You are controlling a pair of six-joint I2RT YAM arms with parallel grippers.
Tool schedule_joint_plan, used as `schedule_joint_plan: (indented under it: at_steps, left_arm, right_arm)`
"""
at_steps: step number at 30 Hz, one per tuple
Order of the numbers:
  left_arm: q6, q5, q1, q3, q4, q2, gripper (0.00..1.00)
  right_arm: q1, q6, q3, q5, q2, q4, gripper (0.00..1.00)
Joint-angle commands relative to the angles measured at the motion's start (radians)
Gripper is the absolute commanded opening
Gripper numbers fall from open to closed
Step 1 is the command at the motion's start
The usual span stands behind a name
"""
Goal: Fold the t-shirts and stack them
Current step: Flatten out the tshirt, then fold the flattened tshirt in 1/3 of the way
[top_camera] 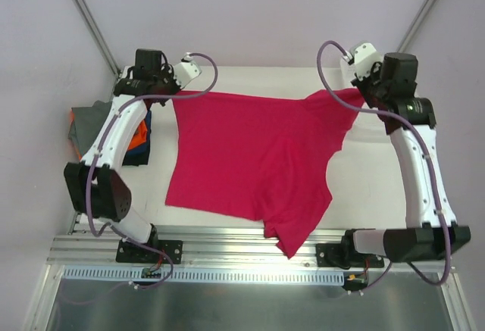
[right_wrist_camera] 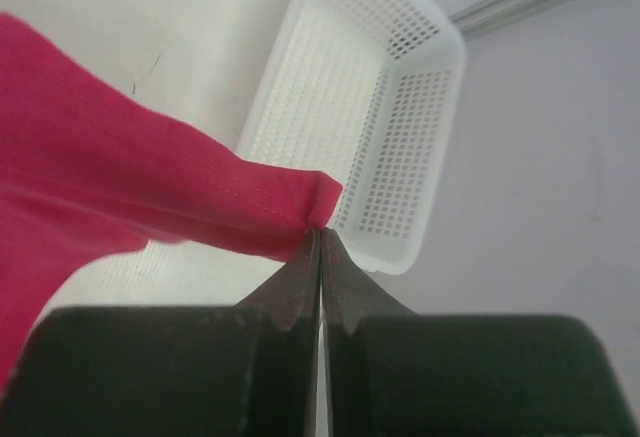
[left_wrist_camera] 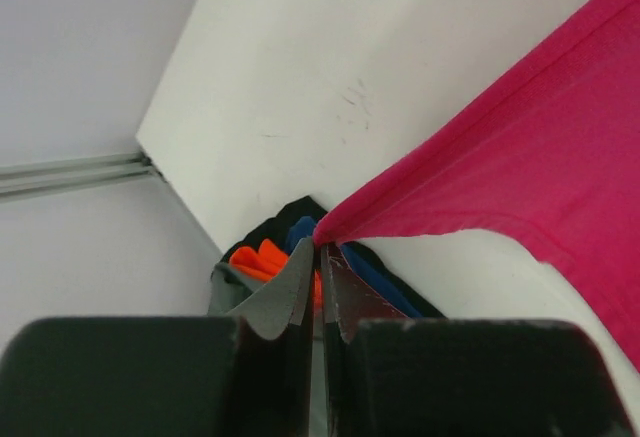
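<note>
Nearest the lens, dark fingers pressed flat together. Left claw [left_wrist_camera: 320, 249] clamped on a hemmed corner of the magenta t-shirt [top_camera: 250, 157], no gap between the tips. Just beneath and behind that claw, a pile of other t-shirts [top_camera: 102, 123] at the table [top_camera: 364, 187] edge: grey on top, orange and navy below.

Between the two claws, magenta cloth drawn fairly taut along its far edge. Rest of it hanging over the table toward the arm bases, rumpled on the right half, one flap reaching the near edge. Right claw [right_wrist_camera: 320, 232] likewise shut, pinching the opposite hemmed corner. Beyond that claw, a white mesh basket [right_wrist_camera: 370, 107].

Progress, as a judgement: pile probably the shirts already dealt with, though neatness of the folds not readable. Magenta one held up in the air, not yet laid out or folded; all its folds and the move onto the pile left to do.

Shown only from above: whole outline of the shirt and both arms. Only from the left wrist: the pinch itself, orange and navy layers close under the fingers. Only from the right wrist: the basket, no cloth showing in the part seen; not made out from overhead.
</note>
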Motion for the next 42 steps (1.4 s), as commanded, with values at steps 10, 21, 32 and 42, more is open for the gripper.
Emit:
schedule_joint_plan:
  at_steps: [10, 21, 32, 42]
  left_arm:
    - [0.009, 0.050, 0.068, 0.407, 0.048, 0.432, 0.00]
    - [0.025, 0.046, 0.086, 0.497, 0.048, 0.563, 0.00]
    - [0.011, 0.080, 0.097, 0.484, 0.048, 0.603, 0.00]
    - [-0.004, 0.104, 0.080, 0.300, 0.047, 0.450, 0.00]
  right_arm:
    - [-0.010, -0.017, 0.386, 0.001, 0.529, 0.065, 0.00]
    - [0.027, -0.010, 0.441, 0.038, 0.718, 0.108, 0.00]
    - [0.054, 0.048, 0.500, -0.016, 0.804, 0.018, 0.00]
    - [0.103, 0.082, 0.400, -0.069, 0.718, -0.081, 0.00]
